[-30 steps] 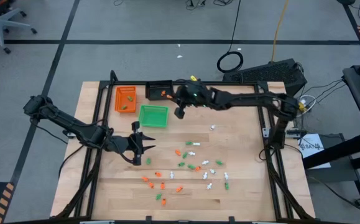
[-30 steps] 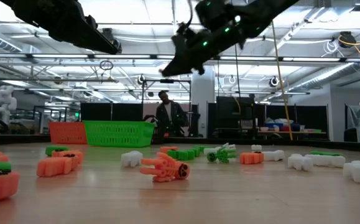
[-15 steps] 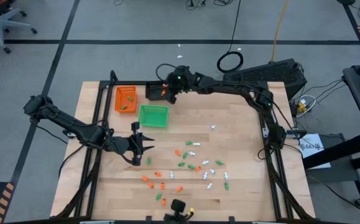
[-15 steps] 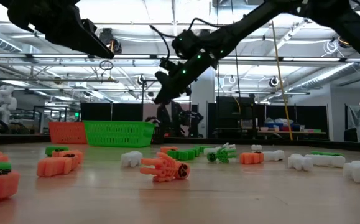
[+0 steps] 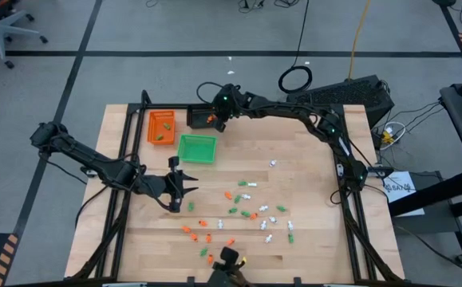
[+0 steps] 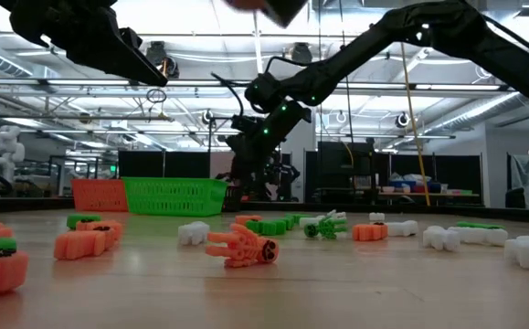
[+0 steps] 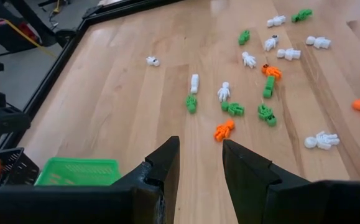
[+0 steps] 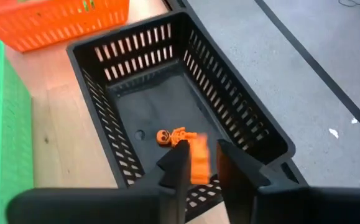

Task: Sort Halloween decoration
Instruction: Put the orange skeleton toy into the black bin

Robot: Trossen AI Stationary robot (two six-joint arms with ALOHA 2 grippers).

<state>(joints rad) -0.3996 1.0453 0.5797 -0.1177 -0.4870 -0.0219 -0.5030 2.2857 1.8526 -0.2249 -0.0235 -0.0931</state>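
The right pincer hovers over the black tray, fingers slightly apart, an orange piece slipping out between them. Best open wider, staying above the tray.

grey floor; office chair, ceiling lights

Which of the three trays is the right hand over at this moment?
The black tray, at the table's far edge beside the orange tray. The right hand hovers over it with an orange piece between its fingers; the green tray sits nearer.
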